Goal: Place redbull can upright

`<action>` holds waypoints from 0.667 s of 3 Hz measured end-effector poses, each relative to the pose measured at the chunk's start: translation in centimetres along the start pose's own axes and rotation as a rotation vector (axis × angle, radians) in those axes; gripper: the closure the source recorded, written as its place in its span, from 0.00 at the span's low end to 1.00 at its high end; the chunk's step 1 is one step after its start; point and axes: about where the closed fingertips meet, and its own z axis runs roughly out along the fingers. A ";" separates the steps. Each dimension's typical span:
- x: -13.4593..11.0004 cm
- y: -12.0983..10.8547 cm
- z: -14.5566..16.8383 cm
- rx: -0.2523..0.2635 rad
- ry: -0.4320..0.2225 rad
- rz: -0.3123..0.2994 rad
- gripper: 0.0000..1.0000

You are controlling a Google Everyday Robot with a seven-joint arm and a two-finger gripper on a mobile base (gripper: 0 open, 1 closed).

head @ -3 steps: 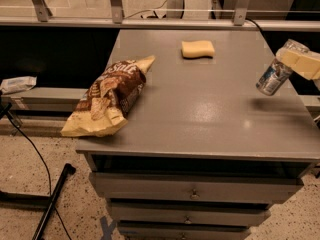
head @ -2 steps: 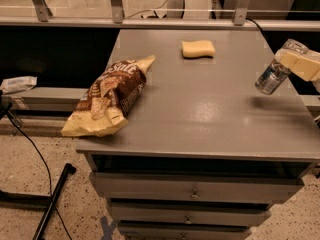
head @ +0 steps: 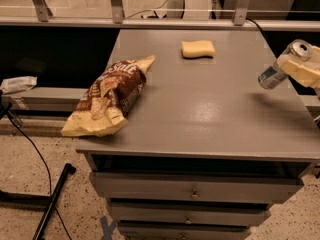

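Can [head: 270, 76]: slim, silver and blue, held aloft at the right edge of the table [head: 210, 109], clear of the top. It is tilted hard, with the tab end up and to the right and the base down and to the left.

Claw [head: 296, 68]: far right of view, clamped around the can's upper body. The base half shows bare below it.

Bag [head: 107, 96]: chips, lying flat at the left front corner and overhanging the edge. Well apart from the can.

Sponge [head: 198, 48]: yellow, far centre of the table. Also well apart.

Step in hand, as I judge it: set the can down on its base.
- I would first roll the wrist until the can's axis is plumb, with the base facing straight down.
- I would bring it inward over the bare grey patch right of centre, so a wobble cannot carry it off the edge.
- I would lower slowly until the whole base rim sits flat. A landing on one rim edge will tip a can this narrow.
- Only then would I part the claw, and lift straight up so no finger drags the can over.
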 end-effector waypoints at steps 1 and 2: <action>0.0 0.3 0.3 -0.011 0.001 -0.094 1.00; 0.2 0.8 0.7 -0.088 0.054 0.007 0.99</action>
